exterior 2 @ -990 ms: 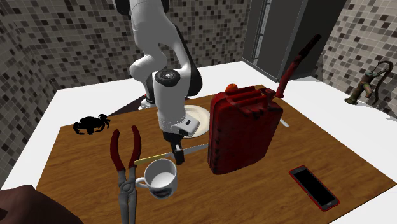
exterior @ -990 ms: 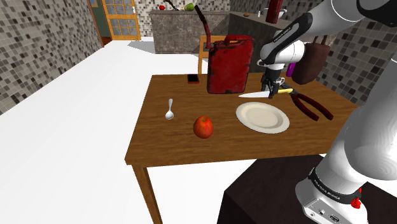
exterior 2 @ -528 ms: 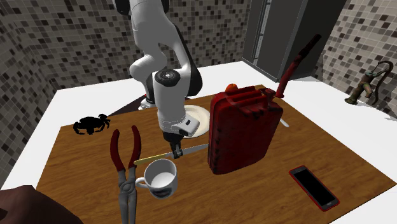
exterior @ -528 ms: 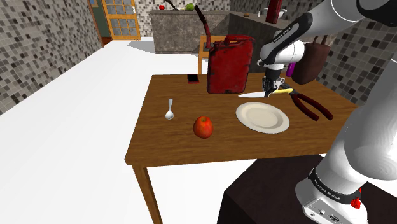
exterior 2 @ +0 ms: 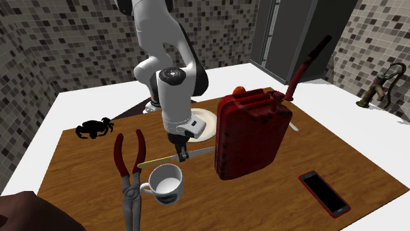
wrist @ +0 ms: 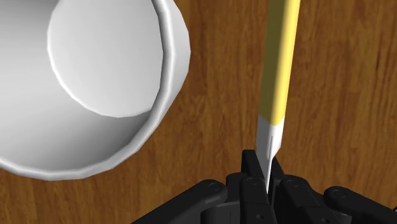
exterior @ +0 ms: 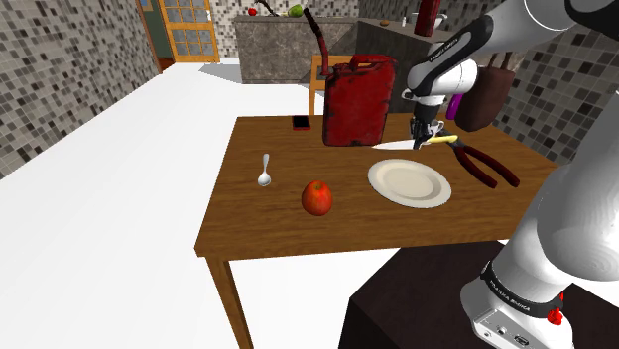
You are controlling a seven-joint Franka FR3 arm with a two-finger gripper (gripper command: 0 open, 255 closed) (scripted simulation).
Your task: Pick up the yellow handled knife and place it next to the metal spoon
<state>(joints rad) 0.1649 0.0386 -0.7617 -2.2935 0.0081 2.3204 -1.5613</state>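
The yellow-handled knife [exterior: 443, 140] is level beside the white plate [exterior: 409, 182], its blade pointing at the red can. My gripper [exterior: 421, 141] is shut on it where blade meets handle. In the second exterior view the gripper [exterior 2: 182, 156] clasps the knife [exterior 2: 158, 161] just above the wood, between the pliers and the can. The wrist view has the yellow handle [wrist: 281, 57] running away from my gripper [wrist: 262, 184], whose fingers pinch the blade. The metal spoon [exterior: 264, 171] lies across the table toward the shoulder view's left, beyond a red apple [exterior: 316, 197].
A tall red jerry can [exterior: 355, 99] stands close behind the knife's blade. A white mug [exterior 2: 164, 183] and red-handled pliers [exterior 2: 128, 164] lie right by the gripper. A phone [exterior: 300, 123] rests near the can and a black crab figure [exterior 2: 94, 128] by the table edge [exterior: 258, 218].
The fingers have closed from open onto the knife, and the hand with the knife has risen slightly off the table.
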